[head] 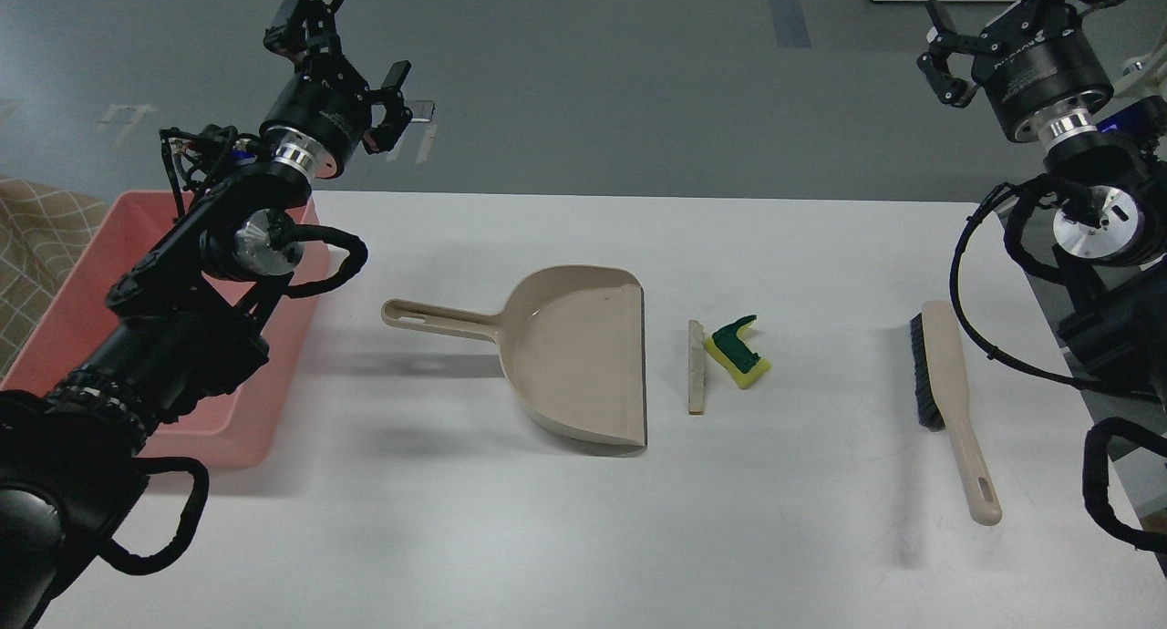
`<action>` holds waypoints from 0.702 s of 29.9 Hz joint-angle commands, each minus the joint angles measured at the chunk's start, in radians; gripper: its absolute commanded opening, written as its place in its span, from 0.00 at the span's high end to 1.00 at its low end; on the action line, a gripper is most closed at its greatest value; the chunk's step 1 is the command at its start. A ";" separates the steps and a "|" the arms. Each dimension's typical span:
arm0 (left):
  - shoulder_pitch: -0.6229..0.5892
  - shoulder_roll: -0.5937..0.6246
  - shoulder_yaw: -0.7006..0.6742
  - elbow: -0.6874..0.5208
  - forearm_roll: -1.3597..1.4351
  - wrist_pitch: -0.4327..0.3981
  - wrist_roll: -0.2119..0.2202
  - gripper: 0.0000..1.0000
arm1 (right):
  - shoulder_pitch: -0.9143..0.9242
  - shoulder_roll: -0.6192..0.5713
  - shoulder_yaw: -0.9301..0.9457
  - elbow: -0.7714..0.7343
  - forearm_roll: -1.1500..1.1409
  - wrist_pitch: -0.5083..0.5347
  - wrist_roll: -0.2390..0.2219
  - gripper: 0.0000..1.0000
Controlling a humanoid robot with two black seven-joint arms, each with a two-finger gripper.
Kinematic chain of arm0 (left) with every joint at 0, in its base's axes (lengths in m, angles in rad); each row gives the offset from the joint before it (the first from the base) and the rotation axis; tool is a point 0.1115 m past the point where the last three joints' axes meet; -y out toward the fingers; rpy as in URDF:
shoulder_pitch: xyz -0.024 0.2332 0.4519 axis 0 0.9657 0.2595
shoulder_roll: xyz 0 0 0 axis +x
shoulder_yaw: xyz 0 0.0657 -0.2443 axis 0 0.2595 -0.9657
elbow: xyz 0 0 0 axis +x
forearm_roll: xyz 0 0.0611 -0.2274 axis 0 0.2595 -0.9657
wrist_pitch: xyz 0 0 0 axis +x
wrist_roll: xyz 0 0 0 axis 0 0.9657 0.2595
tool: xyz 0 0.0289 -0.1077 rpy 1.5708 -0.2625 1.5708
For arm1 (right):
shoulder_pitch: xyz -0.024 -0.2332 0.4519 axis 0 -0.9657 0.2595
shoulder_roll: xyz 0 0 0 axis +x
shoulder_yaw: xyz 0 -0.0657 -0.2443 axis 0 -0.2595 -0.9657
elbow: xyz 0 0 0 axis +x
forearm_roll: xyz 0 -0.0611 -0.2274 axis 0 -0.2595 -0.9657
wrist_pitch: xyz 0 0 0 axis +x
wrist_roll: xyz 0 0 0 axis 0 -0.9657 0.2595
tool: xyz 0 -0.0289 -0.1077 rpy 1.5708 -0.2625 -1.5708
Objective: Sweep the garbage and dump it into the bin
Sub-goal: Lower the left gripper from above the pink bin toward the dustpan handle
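The garbage lies mid-table: a yellow sponge piece with a torn green top (738, 357) and, just left of it, a flat off-white strip (697, 366). The salmon-pink bin (64, 310) stands at the table's left edge, partly hidden by my left arm. My left gripper (351, 46) is open and empty, raised above the table's far edge, beyond the bin's far right corner. My right gripper (1012, 23) is open and empty, raised high at the far right, well above the brush.
A beige dustpan (574, 355) lies left of the scraps, its open lip facing them and its handle pointing left. A beige brush with black bristles (953, 401) lies at the right. A checked cloth (36, 246) shows beyond the bin.
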 commanded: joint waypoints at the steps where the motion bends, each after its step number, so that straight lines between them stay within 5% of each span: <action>1: 0.003 -0.002 -0.021 -0.003 -0.026 -0.011 -0.003 0.02 | 0.001 -0.001 0.003 -0.007 0.003 0.000 0.001 0.00; 21: 0.009 0.008 -0.021 0.004 -0.097 -0.109 0.008 0.02 | 0.024 -0.002 -0.004 0.003 0.003 0.000 0.001 0.00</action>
